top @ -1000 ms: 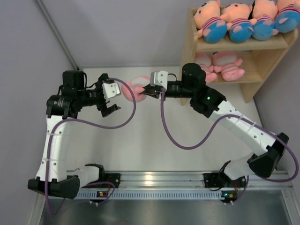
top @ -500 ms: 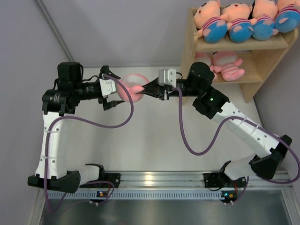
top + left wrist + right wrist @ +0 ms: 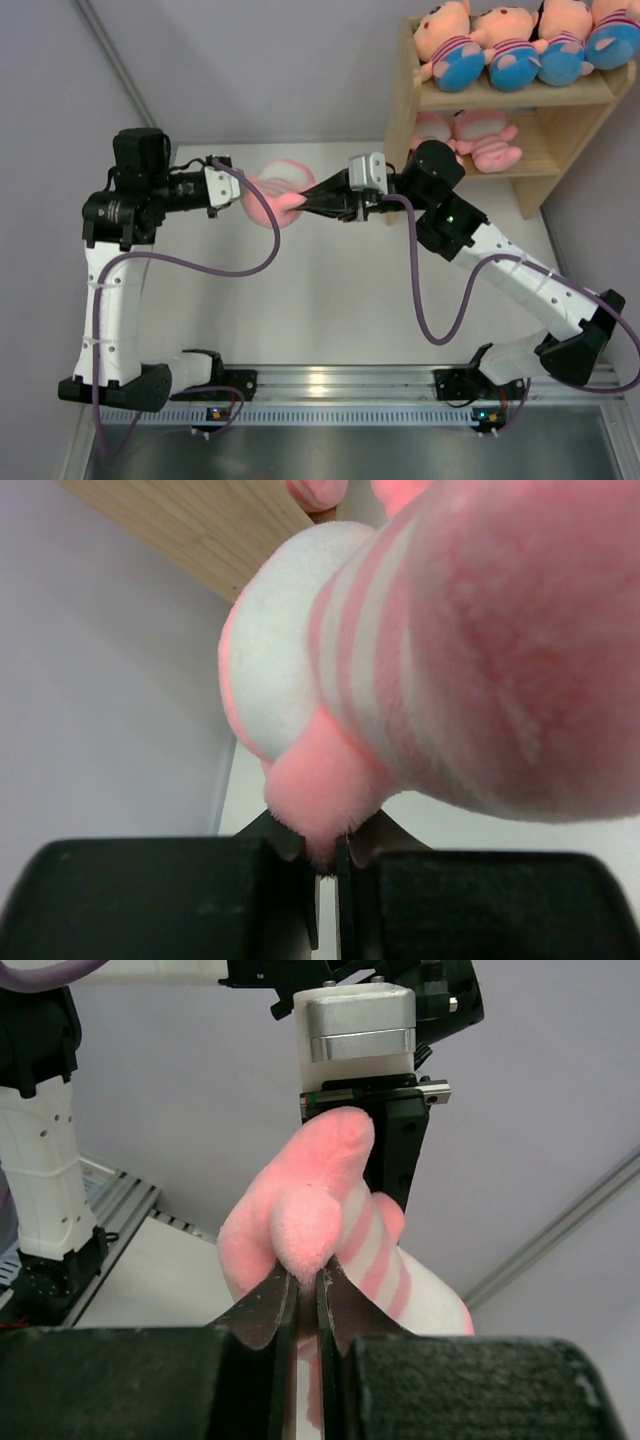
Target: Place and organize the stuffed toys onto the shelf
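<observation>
The pink striped plush toy (image 3: 270, 182) is held between both arms over the far part of the table (image 3: 330, 300), to the left of the shelf (image 3: 540, 97). The left gripper (image 3: 243, 192) is clamped on a pink limb on the toy's left side. The right gripper (image 3: 298, 203) pinches another limb on its right side. Four peach-faced dolls (image 3: 510, 50) fill the shelf's top tier, and two pink ones (image 3: 470, 135) lie on the lower tier.

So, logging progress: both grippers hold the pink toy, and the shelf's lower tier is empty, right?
Not empty: the top external view shows two pink toys on the shelf's lower tier. Left gripper and right gripper do hold the pink toy.
</observation>
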Available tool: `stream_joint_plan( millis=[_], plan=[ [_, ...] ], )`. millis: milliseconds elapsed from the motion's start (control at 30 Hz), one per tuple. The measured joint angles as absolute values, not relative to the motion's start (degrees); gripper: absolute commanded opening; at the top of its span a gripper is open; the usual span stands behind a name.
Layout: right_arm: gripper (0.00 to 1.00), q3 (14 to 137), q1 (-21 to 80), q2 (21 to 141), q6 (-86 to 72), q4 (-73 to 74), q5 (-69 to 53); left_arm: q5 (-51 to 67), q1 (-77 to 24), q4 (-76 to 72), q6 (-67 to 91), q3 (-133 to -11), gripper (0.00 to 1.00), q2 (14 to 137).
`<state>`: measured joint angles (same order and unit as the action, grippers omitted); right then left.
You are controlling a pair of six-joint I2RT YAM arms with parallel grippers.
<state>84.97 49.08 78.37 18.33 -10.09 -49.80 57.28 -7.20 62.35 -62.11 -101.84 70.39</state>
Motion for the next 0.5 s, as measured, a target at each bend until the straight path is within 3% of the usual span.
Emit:
stream_joint_plan(
  millis=[33,67,133,267,500],
  plan=[
    [0.35,84.6,49.1,78.3,18.1,-9.6,-49.8,57.0,-7.2,62.3,-62.1,-101.6,0.00,70.3],
    [0.67,84.3,49.1,78.2,17.9,-9.1,-49.6,56.4,-7.2,62.3,-62.3,-101.2,0.00,70.2],
    [0.86,84.4,48.6,77.9,17.9,-5.5,-48.4,53.6,-7.2,62.2,-63.8,-99.3,0.00,69.5],
    [0.93,85.5,46.7,76.9,21.7,6.5,-40.8,46.1,-7.2,62.3,-70.7,-93.5,0.00,67.5],
    [0.92,87.5,47.5,76.8,26.2,14.2,-36.4,39.0,-7.2,62.8,-73.5,-91.2,0.00,69.6]
  ],
)
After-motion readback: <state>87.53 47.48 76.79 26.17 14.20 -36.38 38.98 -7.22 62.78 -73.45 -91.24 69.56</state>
